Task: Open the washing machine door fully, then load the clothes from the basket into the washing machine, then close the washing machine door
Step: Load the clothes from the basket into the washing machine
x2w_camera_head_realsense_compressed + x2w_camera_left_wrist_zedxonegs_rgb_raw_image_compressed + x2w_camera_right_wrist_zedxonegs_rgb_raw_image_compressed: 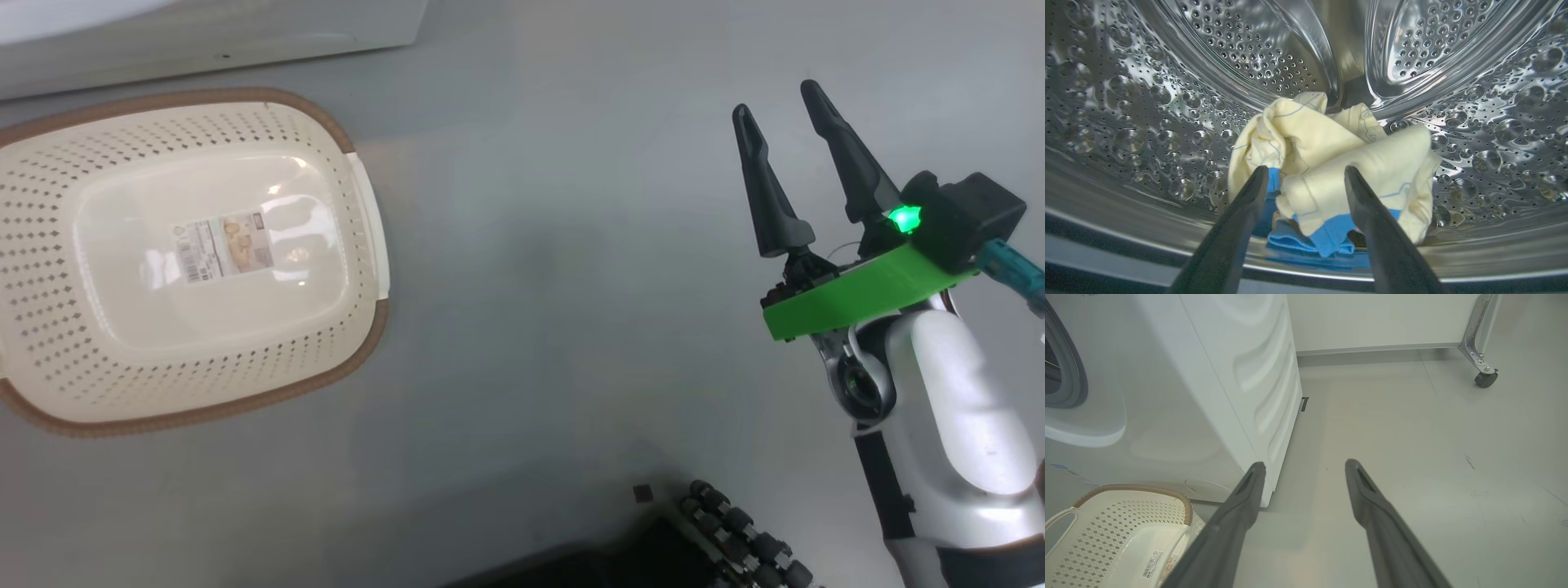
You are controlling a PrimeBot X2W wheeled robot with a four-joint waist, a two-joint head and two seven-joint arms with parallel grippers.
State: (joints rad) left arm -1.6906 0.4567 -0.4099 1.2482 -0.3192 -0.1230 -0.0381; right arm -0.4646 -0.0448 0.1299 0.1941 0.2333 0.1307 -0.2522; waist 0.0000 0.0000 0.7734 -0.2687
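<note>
Soft, even overhead light fills the head view, with white glare patches on the glossy bottom of the basket (245, 371) and a dim, blurred lower middle. In the left wrist view the washing machine (1126, 122) drum glints hard and bows at the frame edges. The right wrist view is bright and pale.

Basket (49, 269) in head and right-wrist views; left-wrist close inside drum (1126, 122).
</note>
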